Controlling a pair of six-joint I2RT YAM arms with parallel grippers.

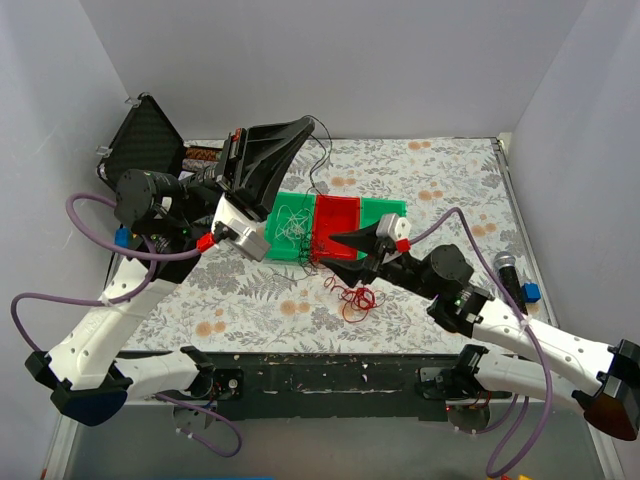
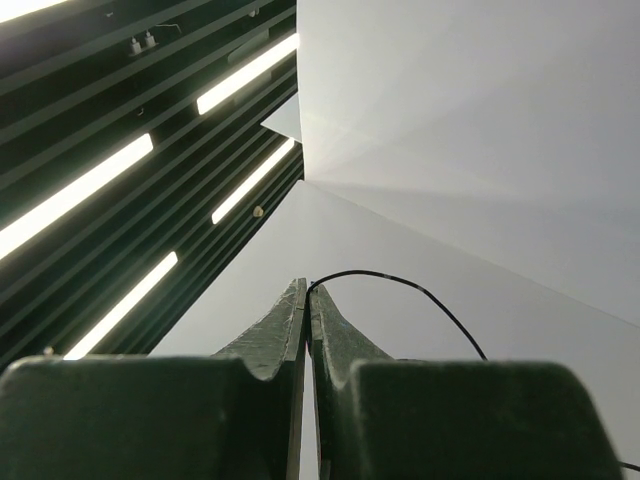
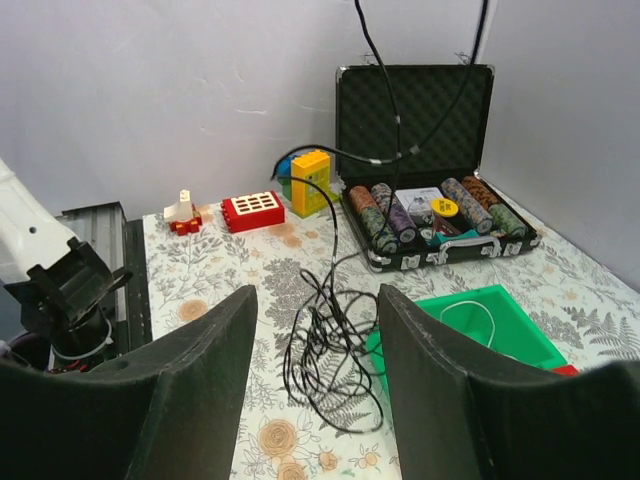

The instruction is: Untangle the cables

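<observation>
A red wire tangle lies on the floral cloth, just in front of my right gripper. That gripper is open and empty, hovering by the tray's near edge. My left gripper is raised high at the back and shut on a thin black cable that hangs down from it. The left wrist view shows the jaws pinched on this cable. In the right wrist view, the black cable's loose loops hang in the air between my open fingers. The red tangle is out of that view.
A green and red tray in mid-table holds a pale wire. An open black case of poker chips stands at the back left. Toy bricks lie nearby. A microphone and a blue block lie at right.
</observation>
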